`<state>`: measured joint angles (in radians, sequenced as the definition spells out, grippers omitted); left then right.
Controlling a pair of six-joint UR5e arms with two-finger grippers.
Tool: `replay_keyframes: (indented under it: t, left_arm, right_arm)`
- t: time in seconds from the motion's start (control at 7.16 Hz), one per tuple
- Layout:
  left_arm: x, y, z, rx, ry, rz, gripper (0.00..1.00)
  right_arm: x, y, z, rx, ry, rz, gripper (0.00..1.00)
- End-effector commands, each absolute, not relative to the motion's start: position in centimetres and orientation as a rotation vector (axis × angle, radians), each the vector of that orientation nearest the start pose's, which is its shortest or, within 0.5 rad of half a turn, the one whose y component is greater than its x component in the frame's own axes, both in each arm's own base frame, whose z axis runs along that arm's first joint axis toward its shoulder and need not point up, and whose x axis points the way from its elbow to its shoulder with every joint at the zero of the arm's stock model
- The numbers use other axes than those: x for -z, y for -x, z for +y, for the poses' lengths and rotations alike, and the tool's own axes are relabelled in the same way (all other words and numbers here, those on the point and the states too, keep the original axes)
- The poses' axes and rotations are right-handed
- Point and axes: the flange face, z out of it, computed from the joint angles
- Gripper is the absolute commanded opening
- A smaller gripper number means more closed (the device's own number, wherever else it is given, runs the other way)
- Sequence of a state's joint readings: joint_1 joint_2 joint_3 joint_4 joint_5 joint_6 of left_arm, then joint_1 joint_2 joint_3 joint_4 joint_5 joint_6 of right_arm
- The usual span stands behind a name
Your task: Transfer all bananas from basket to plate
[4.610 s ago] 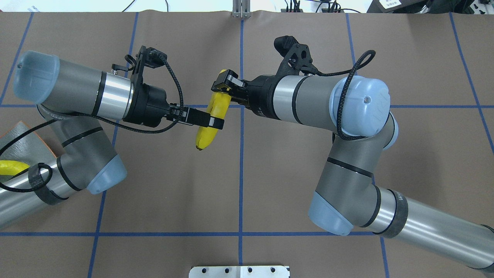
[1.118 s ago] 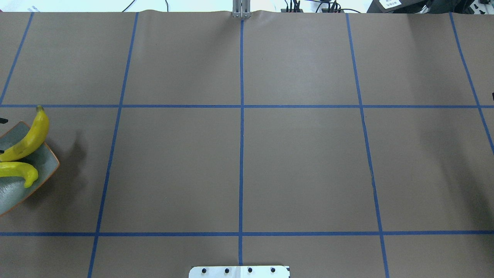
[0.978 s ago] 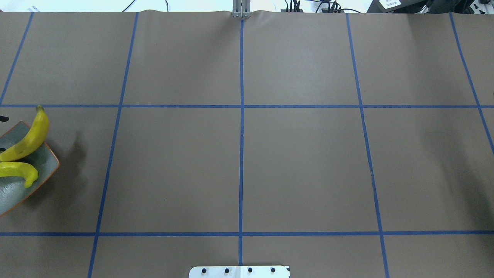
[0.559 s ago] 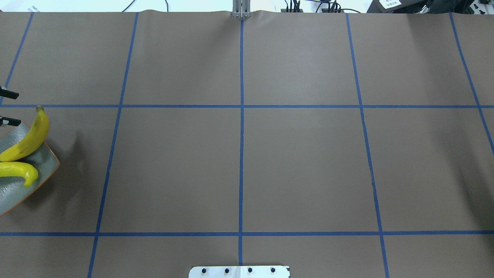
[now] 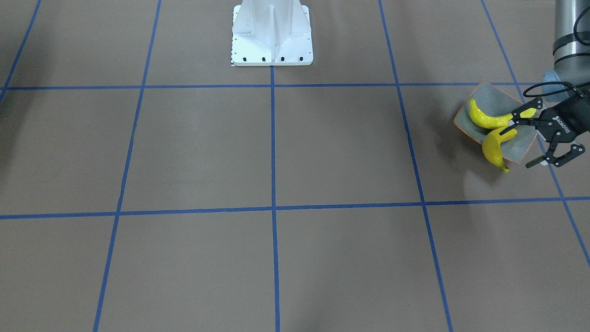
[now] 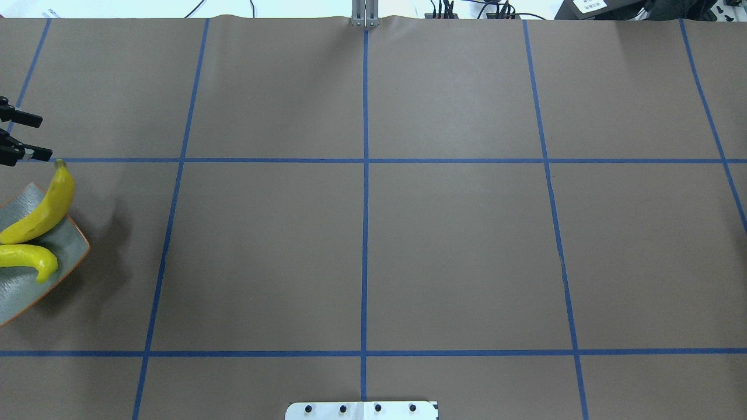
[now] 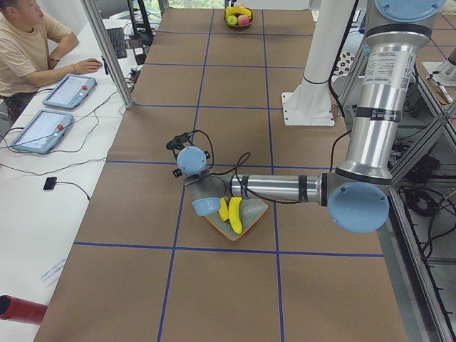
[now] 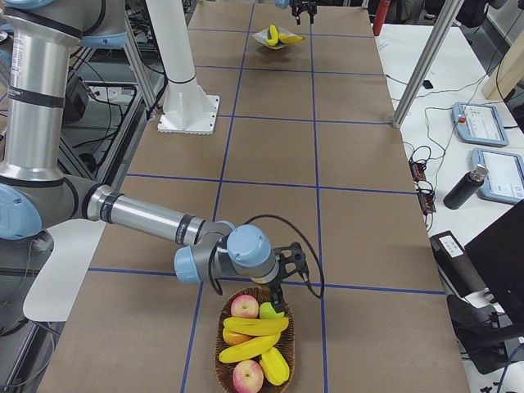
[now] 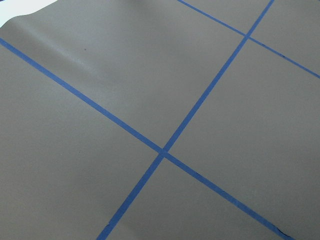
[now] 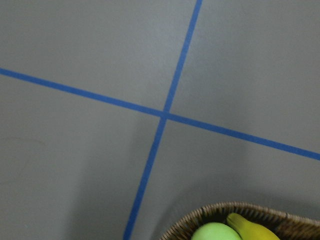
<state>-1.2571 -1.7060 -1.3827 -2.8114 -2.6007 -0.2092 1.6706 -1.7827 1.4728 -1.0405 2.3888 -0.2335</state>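
Note:
Two yellow bananas (image 6: 44, 207) (image 6: 26, 256) lie on the grey-green plate (image 6: 73, 248) at the table's left edge. They also show in the front-facing view (image 5: 492, 148) (image 5: 484, 120) on the plate (image 5: 521, 146). My left gripper (image 6: 38, 138) is open and empty just beyond the plate, also seen from the front (image 5: 519, 146). Two more bananas (image 8: 255, 326) (image 8: 244, 349) lie in the wicker basket (image 8: 223, 360). My right gripper (image 8: 284, 296) hovers over the basket's near rim; it is open.
The basket also holds red apples (image 8: 244, 307) and a green fruit (image 10: 215, 233). The white robot base (image 5: 272, 34) stands at the table's middle edge. Seen from the left, the same basket sits at the far end. An operator (image 7: 28, 43) sits beside the table.
Earlier both grippers held one banana at the table's middle. Now it lies on the plate. In the last second my open left gripper has drawn away from the plate, toward the table's far side.

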Motion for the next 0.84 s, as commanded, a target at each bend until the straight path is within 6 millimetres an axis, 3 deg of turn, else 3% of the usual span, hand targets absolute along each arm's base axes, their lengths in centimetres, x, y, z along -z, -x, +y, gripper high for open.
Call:
replay_keyframes:
  t: [0.0, 0.14, 0.7]
  left_arm:
    - [-53.0, -11.9, -52.3, -0.693, -0.811, 1.158, 1.00]
    - [-53.0, -11.9, -52.3, -0.693, -0.811, 1.158, 1.00]
    - [-53.1, -11.9, -52.2, -0.695, -0.810, 1.159, 1.00]
  right_arm:
    - [-78.5, -11.5, -36.9, 0.244, -0.306, -0.723, 1.00]
    - [-79.0, -11.6, -37.0, 0.160, -0.259, -0.685, 1.00]
    - [-78.8, -7.1, -39.4, 0.114, -0.177, -0.624, 1.00]
